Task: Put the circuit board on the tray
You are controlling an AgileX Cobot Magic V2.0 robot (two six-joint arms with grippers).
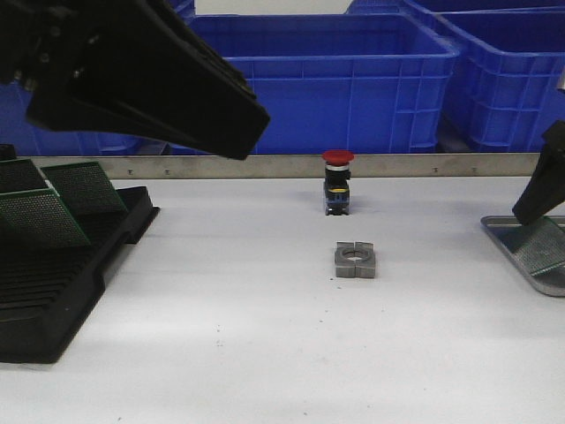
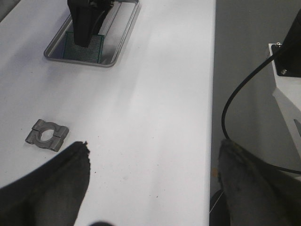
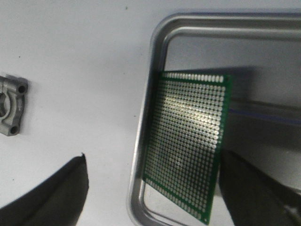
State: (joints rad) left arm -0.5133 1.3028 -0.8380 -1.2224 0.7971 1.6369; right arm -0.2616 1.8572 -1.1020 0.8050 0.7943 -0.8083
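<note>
The silver-grey tray [image 1: 509, 240] lies at the table's right edge. It also shows in the right wrist view [image 3: 141, 141] and the left wrist view [image 2: 117, 44]. A green perforated circuit board [image 3: 188, 141] rests in it, tilted, with one edge over the tray's rim. The board also shows in the front view [image 1: 545, 248]. My right gripper [image 3: 153, 160] is open just above the board, one finger [image 3: 254, 193] close beside its edge, the other over the table. My left gripper [image 2: 155, 148] is open and empty, high over the table. Its arm [image 1: 132, 71] fills the front view's top left.
A black slotted rack [image 1: 62, 274] at the left holds more green boards [image 1: 79, 187]. A grey metal clamp block [image 1: 355, 260] and a red push-button [image 1: 337, 181] stand mid-table. Blue bins [image 1: 335, 79] line the back. A black cable [image 2: 244, 89] hangs past the table's edge.
</note>
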